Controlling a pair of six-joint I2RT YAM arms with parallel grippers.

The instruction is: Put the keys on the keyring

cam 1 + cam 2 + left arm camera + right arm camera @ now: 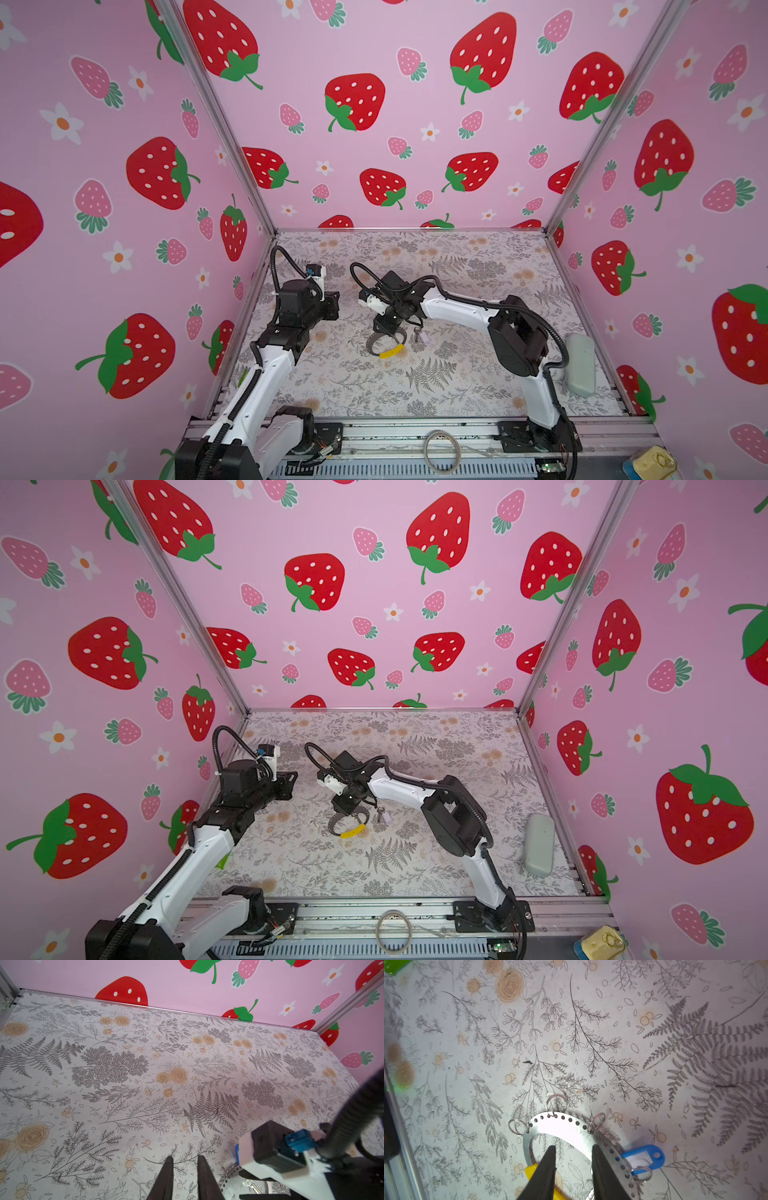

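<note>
Here the right end effector (573, 1148) stands spread over the keyring (562, 1125), the left end effector (185, 1159) slightly parted, empty.

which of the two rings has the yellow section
The keyring on the floral mat, at the right gripper; the plain pale hoop on the front metal rail has no yellow.

The fern-printed counter (457, 374) carries the keyring (566, 1126), lying flat at the tips of the right fingers (546, 1174), with its yellow section beside one finger. The blue-tagged key (645, 1157) lies just outside the other finger. The lilac-tagged key (424, 337) is near the fingers, and a grey case (581, 365) lies well apart from them.
</note>
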